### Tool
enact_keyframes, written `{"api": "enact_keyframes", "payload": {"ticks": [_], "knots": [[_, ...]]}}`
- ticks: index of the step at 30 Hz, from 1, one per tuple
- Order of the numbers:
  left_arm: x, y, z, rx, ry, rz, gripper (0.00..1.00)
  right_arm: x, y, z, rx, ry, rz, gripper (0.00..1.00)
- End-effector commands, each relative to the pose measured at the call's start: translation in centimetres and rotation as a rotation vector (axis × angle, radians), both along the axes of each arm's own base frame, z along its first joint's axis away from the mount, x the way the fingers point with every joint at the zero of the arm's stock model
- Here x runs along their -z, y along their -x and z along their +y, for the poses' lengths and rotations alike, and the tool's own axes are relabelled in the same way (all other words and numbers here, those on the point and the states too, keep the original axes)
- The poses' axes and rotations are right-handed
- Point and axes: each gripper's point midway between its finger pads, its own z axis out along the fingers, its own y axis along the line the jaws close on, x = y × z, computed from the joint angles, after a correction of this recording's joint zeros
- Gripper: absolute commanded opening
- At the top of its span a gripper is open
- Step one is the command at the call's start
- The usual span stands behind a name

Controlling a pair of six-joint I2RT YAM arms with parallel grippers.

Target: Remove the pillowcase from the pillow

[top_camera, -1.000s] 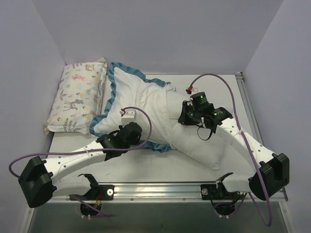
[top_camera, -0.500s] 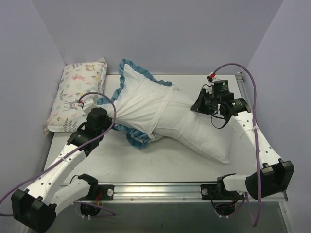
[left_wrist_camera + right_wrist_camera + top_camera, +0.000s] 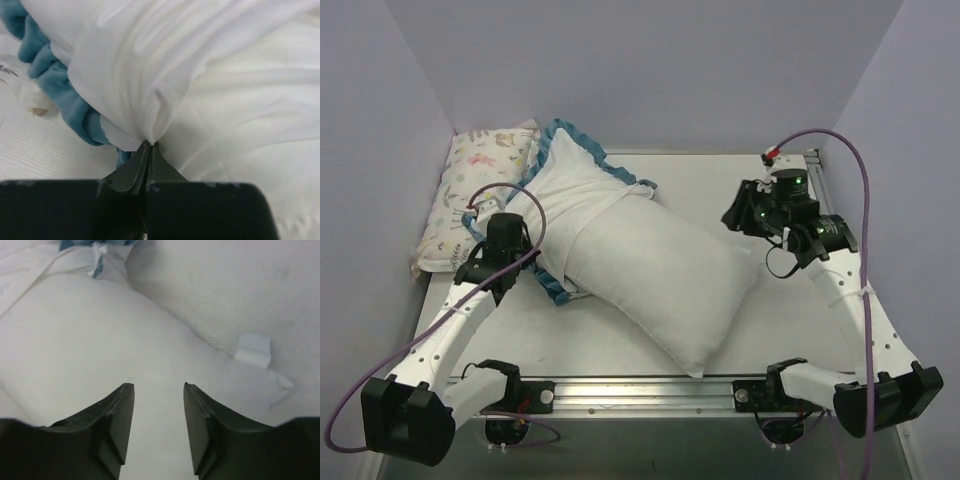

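Your left claw (image 3: 148, 146) pinches the pillowcase (image 3: 125, 65) at its tips, arm stretched forward; your right claw (image 3: 158, 390) hangs spread above the pillow (image 3: 75, 350), wrist bent leftward.

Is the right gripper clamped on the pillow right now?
No. In the right wrist view the right gripper has its fingers apart with nothing between them, and the pillow lies beyond the tips.

A small pillow (image 3: 480, 185) with pastel animal prints lies in the far left corner of the white tabletop (image 3: 590, 340), with its long side along the left wall (image 3: 380, 120). The walls are pale lavender. A metal rail (image 3: 650, 385) runs along the near edge of the tabletop.
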Motion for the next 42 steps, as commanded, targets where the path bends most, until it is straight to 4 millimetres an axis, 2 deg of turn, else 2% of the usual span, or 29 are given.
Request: {"api": "enact_keyframes", "payload": {"ticks": [1,2,4,5,7,8,9,10,11,12,13,14,17,21,25,26,28,30,32,33,35,36,37,40,41,42], "knots": [[-0.3,-0.5,-2.8,0.101,-0.016,-0.04,0.0,-1.2,2.2,3.7,-0.167,0.116,-0.113,0.49],[-0.1,-0.4,-3.2,0.11,-0.017,-0.036,0.0,-1.5,3.5,5.9,-0.257,0.142,-0.145,0.68],[0.2,-0.1,-4.1,0.139,-0.018,-0.037,0.0,-1.8,4.3,8.0,-0.337,0.169,-0.192,0.78],[0.3,0.1,-4.3,0.147,-0.018,-0.037,0.0,-1.7,5.4,9.9,-0.393,0.207,-0.222,0.85],[0.1,0.1,-4.8,0.161,-0.012,-0.047,0.0,-1.6,6.4,12.2,-0.466,0.265,-0.271,0.89],[-0.1,0.1,-5.1,0.171,-0.009,-0.052,0.0,-0.9,6.2,13.1,-0.463,0.329,-0.282,0.95],[-0.1,0.2,-5.3,0.178,-0.007,-0.051,0.0,-1.0,7.8,15.7,-0.549,0.371,-0.327,0.98],[-0.2,0.2,-5.5,0.183,-0.004,-0.055,0.0,-0.8,8.0,16.8,-0.567,0.412,-0.345,0.99],[-0.4,0.3,-5.9,0.194,0.004,-0.061,0.0,1.1,7.7,18.2,-0.589,0.49,-0.327,1.0],[-0.7,0.4,-6.3,0.206,0.016,-0.068,0.0,1.0,7.8,19.2,-0.588,0.557,-0.362,1.0],[-0.9,0.5,-6.5,0.215,0.023,-0.075,0.0,1.8,7.6,19.9,-0.598,0.599,-0.357,1.0],[-1.1,0.6,-6.8,0.223,0.032,-0.08,0.0,4.0,7.2,20.6,-0.61,0.665,-0.328,1.0],[-2.0,1.3,-8.6,0.276,0.05,-0.103,0.0,6.3,6.7,21.4,-0.597,0.75,-0.311,1.0],[-2.2,2.7,-11.5,0.34,0.063,-0.117,0.0,7.6,6.4,21.6,-0.584,0.758,-0.313,1.0],[-2.4,3.2,-12.7,0.359,0.057,-0.121,0.0,8.9,5.8,20.5,-0.541,0.835,-0.307,1.0],[-2.5,3.3,-12.7,0.357,0.056,-0.125,0.0,9.9,5.4,19.9,-0.523,0.862,-0.288,1.0],[-3.1,3.2,-12.1,0.333,0.048,-0.14,0.0,11.2,4.9,19.1,-0.503,0.875,-0.254,0.91],[-4.2,3.1,-11.5,0.319,0.026,-0.156,0.0,13.0,4.1,17.2,-0.454,0.878,-0.193,0.45],[-5.5,2.8,-11.1,0.309,0.003,-0.174,0.0,14.1,3.6,15.3,-0.408,0.89,-0.154,0.06],[-5.9,2.7,-10.9,0.305,-0.006,-0.18,0.0,15.1,3.0,13.3,-0.357,0.899,-0.109,0.0],[-6.7,2.3,-10.3,0.281,-0.021,-0.19,0.0,14.9,2.6,10.9,-0.293,0.894,-0.073,0.0],[-6.6,2.2,-9.7,0.264,-0.04,-0.181,0.0,15.2,2.3,9.0,-0.239,0.881,-0.04,0.0],[-6.8,1.9,-9.3,0.251,-0.042,-0.182,0.0,14.2,2.1,7.9,-0.197,0.844,-0.042,0.0],[-6.4,0.9,-6.4,0.166,-0.037,-0.167,0.0,13.0,1.8,4.5,-0.095,0.757,0.007,0.0],[-6.1,0.6,-6.0,0.162,-0.026,-0.162,0.0,11.5,2.0,3.7,-0.067,0.725,-0.006,0.0],[-5.4,-0.1,-3.9,0.101,-0.035,-0.144,0.0,10.8,1.8,2.4,-0.024,0.71,0.001,0.0]]}}
